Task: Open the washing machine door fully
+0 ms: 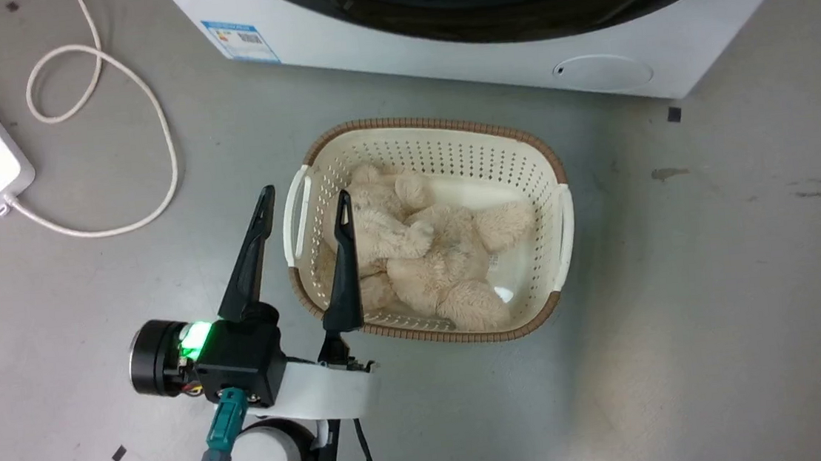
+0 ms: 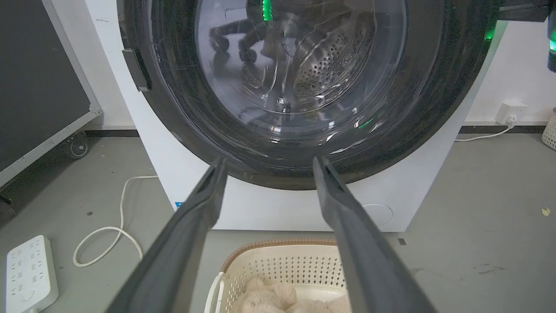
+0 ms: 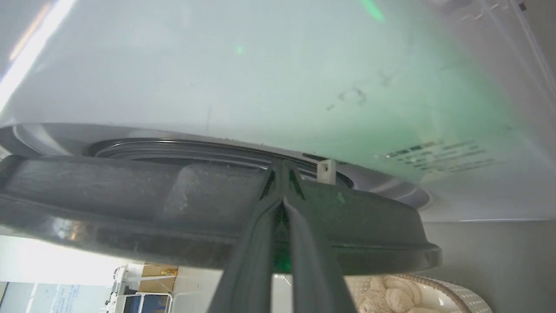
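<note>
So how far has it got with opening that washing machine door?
Done: the washing machine door looks unlatched, a narrow gap showing between it and the white front. In hand: the right end effector, shut, has its tips at the door's edge. To do: swinging the door fully open. The left end effector hangs open near the basket.
</note>
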